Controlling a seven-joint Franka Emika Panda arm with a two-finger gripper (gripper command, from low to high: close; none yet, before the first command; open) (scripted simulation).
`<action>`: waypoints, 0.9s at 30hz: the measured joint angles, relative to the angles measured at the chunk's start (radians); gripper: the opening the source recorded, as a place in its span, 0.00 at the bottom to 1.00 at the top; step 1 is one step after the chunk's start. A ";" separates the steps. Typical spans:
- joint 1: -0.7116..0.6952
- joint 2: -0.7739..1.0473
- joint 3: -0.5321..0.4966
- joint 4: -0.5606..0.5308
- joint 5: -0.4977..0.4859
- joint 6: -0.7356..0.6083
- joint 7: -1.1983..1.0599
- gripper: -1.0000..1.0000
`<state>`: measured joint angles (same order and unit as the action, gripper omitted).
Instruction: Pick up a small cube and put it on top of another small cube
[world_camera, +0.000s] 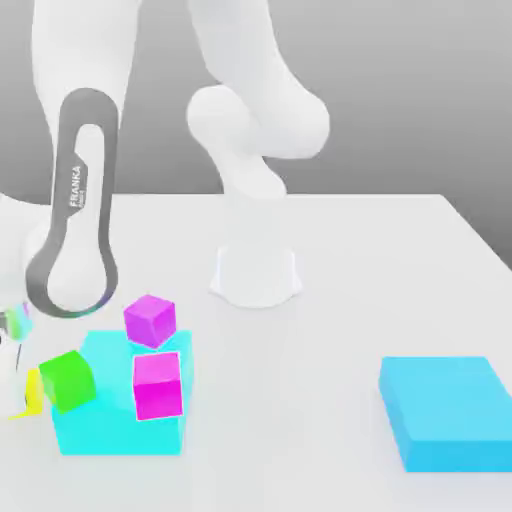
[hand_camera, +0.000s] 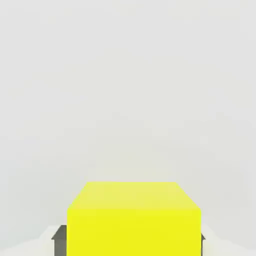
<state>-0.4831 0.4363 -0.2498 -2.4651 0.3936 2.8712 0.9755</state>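
In the hand view the small bright-yellow cube (hand_camera: 134, 220) sits between two dark fingers (hand_camera: 59, 241), with my gripper (hand_camera: 131, 242) shut on its sides. At the exterior view's far left, a sliver of the same yellow cube (world_camera: 33, 393) shows low over the table, partly hidden behind a green cube (world_camera: 67, 380). My gripper (world_camera: 26, 392) is there too, at the end of the arm (world_camera: 75, 205), which comes down on that side.
A large cyan block (world_camera: 125, 405) stands beside the green cube, with two magenta cubes (world_camera: 150, 320) (world_camera: 158, 386) on or against it. Another flat cyan block (world_camera: 450, 412) lies at the exterior view's right. The robot's white base (world_camera: 255, 275) stands behind.
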 joint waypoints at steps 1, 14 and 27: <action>0.014 -0.025 -0.018 -0.007 -0.021 -0.018 0.016 0.00; 0.192 -0.400 -0.071 -0.066 -0.278 -0.263 0.168 0.00; 0.138 -0.872 0.032 -0.377 -0.420 -0.453 0.268 0.00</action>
<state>-0.3450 -0.4360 -0.2174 -2.8425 -0.0269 2.4177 1.2433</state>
